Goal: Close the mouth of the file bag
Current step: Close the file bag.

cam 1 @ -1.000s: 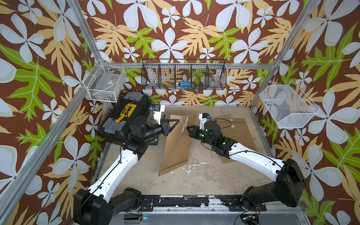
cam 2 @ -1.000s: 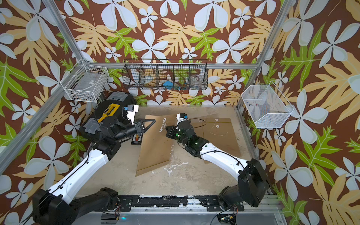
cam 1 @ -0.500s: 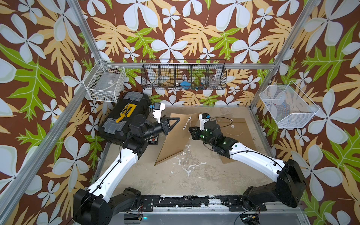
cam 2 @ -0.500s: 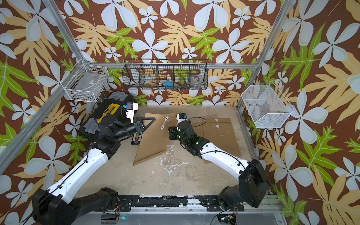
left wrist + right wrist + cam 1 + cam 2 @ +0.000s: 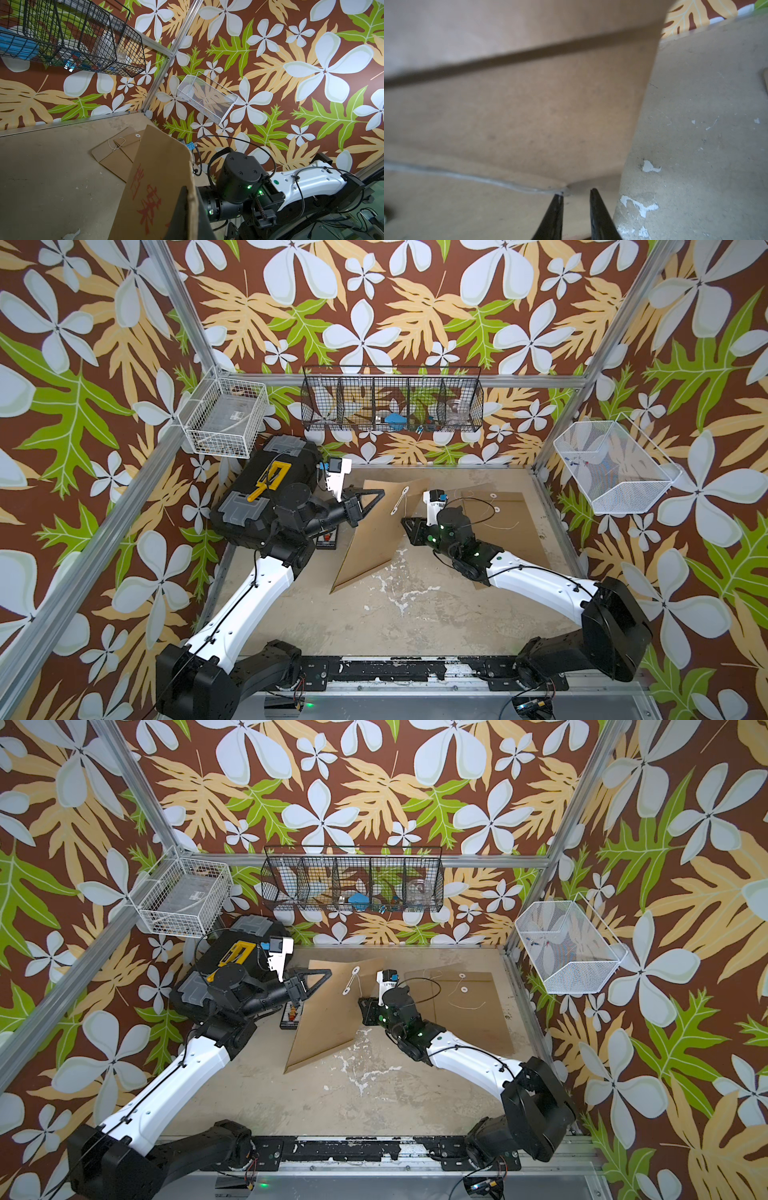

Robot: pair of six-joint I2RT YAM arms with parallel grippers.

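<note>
Leaning from left gripper (image 5: 380, 492), file bag (image 5: 374, 539) beside parted right gripper (image 5: 576, 192)

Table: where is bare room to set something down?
The front middle of the table is bare, bordered by the left arm, the right arm and the front rail. The back is crowded: toolbox left, raised file bag centre, second file bag right.

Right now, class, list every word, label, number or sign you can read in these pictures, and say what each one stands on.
"档案": large red printed characters on the face of the raised file bag, in the left wrist view. This is the likely reading, and a further character below is cut off.
A small sticker in the white wire basket: too small to read.
Nothing else is legible.
</note>
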